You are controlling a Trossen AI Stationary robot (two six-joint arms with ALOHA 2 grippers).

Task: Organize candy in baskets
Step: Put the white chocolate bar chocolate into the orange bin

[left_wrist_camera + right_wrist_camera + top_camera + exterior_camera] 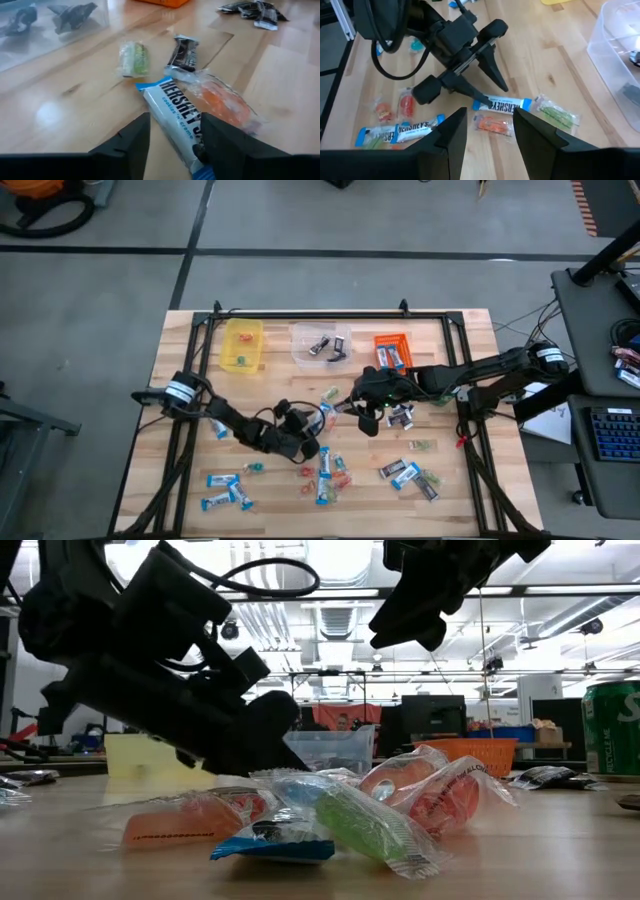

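My left gripper [172,145] is open and low over the table's middle, and it also shows in the high view [310,442]. Its fingers stand on either side of a blue-and-white candy bar [175,112] that lies flat on the wood. A green sweet [134,59], a dark wrapped piece [184,52] and an orange sweet [225,102] lie beside the bar. My right gripper [490,142] [365,415] is open and empty, raised above the table just right of the left gripper. The yellow basket [242,345], clear basket [320,343] and orange basket [392,352] stand along the far side. My left gripper's open fingers slant down from the table's left and lie along the bar, one on each side of its near end [196,150]. One finger [220,142] overlaps the wrapper's edge. Whether it touches the bar, I cannot tell. The bar lies flat on the table.
Several sweets and blue bars lie scattered over the near half of the table [325,475], with more at the near left [222,480] and near right [405,472]. Dark wrapped pieces [400,418] lie under the right arm. A green can [612,730] stands at the right. Black frame rails [195,350] run along the table's sides.
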